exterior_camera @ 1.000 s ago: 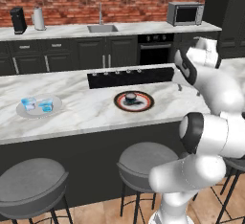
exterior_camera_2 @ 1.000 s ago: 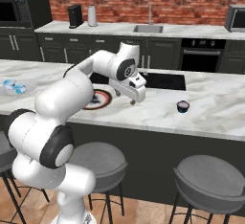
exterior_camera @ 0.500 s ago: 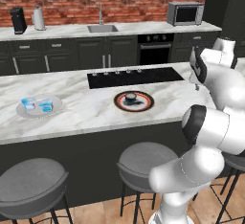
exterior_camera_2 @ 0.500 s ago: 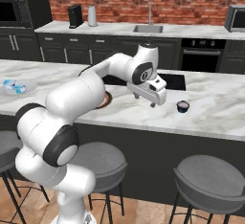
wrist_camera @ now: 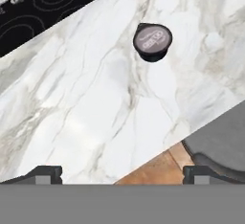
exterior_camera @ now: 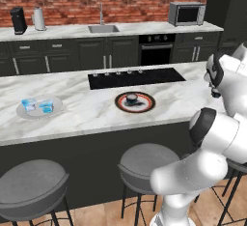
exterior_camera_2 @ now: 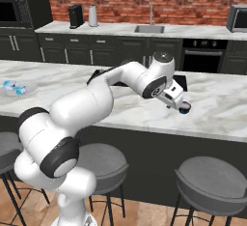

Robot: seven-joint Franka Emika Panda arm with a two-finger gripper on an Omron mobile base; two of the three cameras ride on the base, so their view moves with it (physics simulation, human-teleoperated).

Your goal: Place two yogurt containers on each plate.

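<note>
**Open gripper above the last dark yogurt cup on the island**

Left base view: The marble island counter (exterior_camera: 87,111) runs across the middle. Near its left end sits the pale grey-white plate (exterior_camera: 39,107), and on it stand the two translucent light blue yogurt cups (exterior_camera: 37,105), side by side. Toward the middle, just in front of the black cooktop (exterior_camera: 136,77), lies the red-rimmed plate (exterior_camera: 135,102) with a dark centre; one dark yogurt cup with a paler top (exterior_camera: 131,97) rests on it. The white arm rises at the right edge and bends toward the counter's right end. Behind, the back counter carries a sink (exterior_camera: 102,28) and a microwave (exterior_camera: 186,13). Two grey stools (exterior_camera: 147,160) stand in front of the island.

Right base view: The arm reaches over the island to the right, and the gripper (exterior_camera_2: 181,105) hangs just above a small dark yogurt cup (exterior_camera_2: 185,108) standing on the bare marble near the front edge. The cup is on neither plate. The pale plate with the blue cups (exterior_camera_2: 14,88) shows at the far left, well apart from the gripper.

Hand view: The dark cup (wrist_camera: 152,41) stands upright on the marble, its paler lid facing the camera, untouched. The two finger tips (wrist_camera: 48,173) sit wide apart at the bottom corners, with nothing between them. A corner of the cooktop (wrist_camera: 43,5) shows at upper left, and the counter's edge, wooden floor and a stool seat at lower right.
</note>
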